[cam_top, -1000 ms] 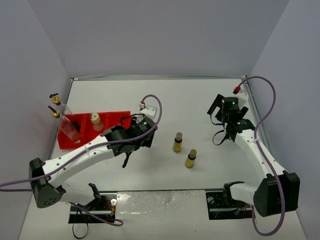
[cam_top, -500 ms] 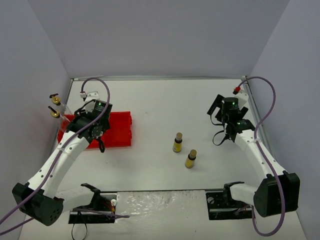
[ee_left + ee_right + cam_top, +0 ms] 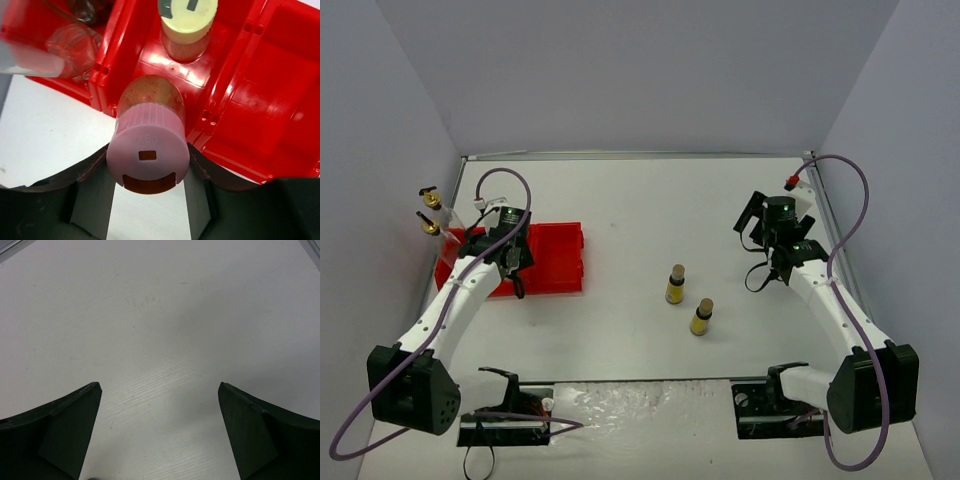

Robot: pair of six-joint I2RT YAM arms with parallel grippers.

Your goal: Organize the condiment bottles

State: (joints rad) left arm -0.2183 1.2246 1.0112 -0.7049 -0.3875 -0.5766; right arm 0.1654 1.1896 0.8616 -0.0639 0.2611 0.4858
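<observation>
Six bottles in all. Left gripper [image 3: 147, 172] drawn narrow around the pink-capped beige bottle [image 3: 150, 100], one finger [image 3: 92, 170] pressed to each side just under the cap. Bottle upright at the near end of the red tray's [image 3: 260, 90] middle compartment, just beside the yellow-capped bottle [image 3: 187, 17] standing farther in. Cannot tell whether its base touches the tray floor. Two clear glass bottles [image 3: 62, 47] tilted in the neighbouring compartment, gold spouts [image 3: 430, 197] jutting past the tray toward the left wall. Two tiny yellow brown-capped bottles [image 3: 675, 285] upright on the table [image 3: 640, 200], near each other, well apart from the tray. Right gripper [image 3: 157, 390] spread wide, holding nothing, above the table.
</observation>
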